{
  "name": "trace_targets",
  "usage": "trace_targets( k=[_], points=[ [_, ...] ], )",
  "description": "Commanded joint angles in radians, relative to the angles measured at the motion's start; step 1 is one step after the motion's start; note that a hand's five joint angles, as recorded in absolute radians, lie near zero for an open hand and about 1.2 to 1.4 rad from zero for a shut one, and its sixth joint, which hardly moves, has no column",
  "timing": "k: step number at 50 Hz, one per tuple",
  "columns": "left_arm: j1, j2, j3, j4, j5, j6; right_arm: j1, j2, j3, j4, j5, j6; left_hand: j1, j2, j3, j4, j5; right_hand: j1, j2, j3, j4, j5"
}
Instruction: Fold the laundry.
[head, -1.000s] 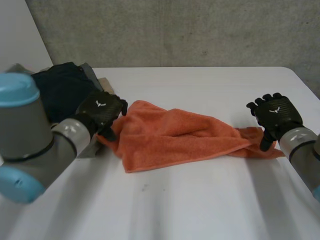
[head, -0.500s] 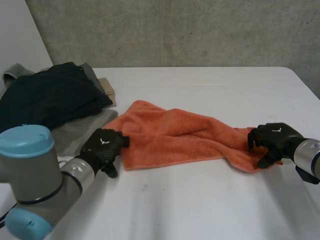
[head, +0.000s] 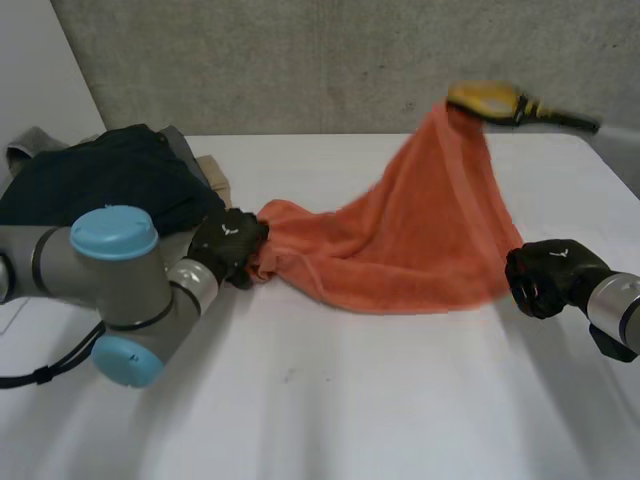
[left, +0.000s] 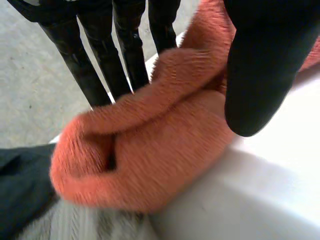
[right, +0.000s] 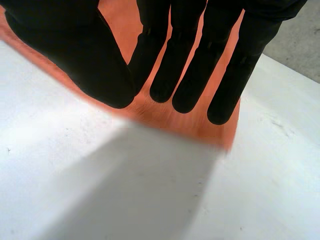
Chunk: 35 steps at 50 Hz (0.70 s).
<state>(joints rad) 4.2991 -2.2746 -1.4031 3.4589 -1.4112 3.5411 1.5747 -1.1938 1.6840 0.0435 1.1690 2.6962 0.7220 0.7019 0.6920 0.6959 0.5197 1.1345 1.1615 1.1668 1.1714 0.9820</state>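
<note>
Apparently early in the fold, with nothing laid flat yet. Across the middle of the table (head: 330, 400): one orange towel (head: 420, 240), strung between three points. Pinched at its bunched left end by the left hand (head: 228, 243), straight fingers (left: 102, 60) behind the wad and thumb pressed on its front. Held up by its far corner, well above the table, on a yellow-and-black thing (head: 495, 100) reaching in from the far right; cannot say what that is. Met at its lower right corner by the right hand (head: 548, 278), fingers (right: 187, 65) straight and spread over the hem, thumb apart, clasping nothing. Just beyond the left hand, a heap of dark clothes (head: 100, 180), near the towel's bunched end. Looks like soft, thick terry: probably light and limp, with no stiffness to keep a shape, likely to sag and bunch wherever unsupported, yet rough enough not to slide out of a firm pinch. Best taken at corners or along the hem, never by the middle, to keep the edges straight. On the right, probably close thumb and fingers on that lower corner before any lift. On the left, perhaps work from the wad out to a true corner. Beware dragging the bunched end into the dark heap.
</note>
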Motion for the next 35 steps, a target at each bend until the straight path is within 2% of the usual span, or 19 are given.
trace_targets(
  k=[1, 6, 15, 24, 31, 35],
  points=[
    [-0.004, -0.043, 0.119, -0.001, 0.003, -0.011, -0.007, -0.024, 0.003, 0.001, 0.026, -0.012, 0.383, 0.404, 0.413, 0.410, 0.411, -0.509, -0.536, -0.541, -0.546, -0.531],
    [-0.021, -0.089, 0.209, -0.001, -0.002, -0.011, -0.008, -0.076, 0.013, 0.007, 0.047, -0.018, 0.674, 0.694, 0.704, 0.700, 0.701, -0.556, -0.583, -0.588, -0.593, -0.578],
    [-0.021, -0.094, 0.251, -0.037, -0.005, -0.037, -0.005, -0.176, 0.065, 0.004, 0.034, -0.038, 0.674, 0.694, 0.704, 0.700, 0.702, -0.674, -0.701, -0.706, -0.711, -0.696],
    [-0.028, 0.156, 0.168, -0.187, 0.006, -0.143, -0.007, -0.214, 0.097, 0.010, 0.046, -0.147, 0.674, 0.694, 0.704, 0.700, 0.702, -0.726, -0.753, -0.759, -0.763, -0.748],
    [-0.033, 0.320, 0.127, -0.216, 0.008, -0.149, 0.001, -0.224, 0.080, 0.013, 0.044, -0.158, 0.674, 0.694, 0.704, 0.700, 0.702, -0.917, -0.944, -0.949, -0.954, -0.939],
    [-0.041, 0.379, 0.108, -0.227, 0.008, -0.149, 0.059, -0.236, 0.082, 0.022, 0.040, -0.150, 0.674, 0.694, 0.704, 0.700, 0.702, -0.960, -0.987, -0.992, -0.997, -0.982]
  ],
)
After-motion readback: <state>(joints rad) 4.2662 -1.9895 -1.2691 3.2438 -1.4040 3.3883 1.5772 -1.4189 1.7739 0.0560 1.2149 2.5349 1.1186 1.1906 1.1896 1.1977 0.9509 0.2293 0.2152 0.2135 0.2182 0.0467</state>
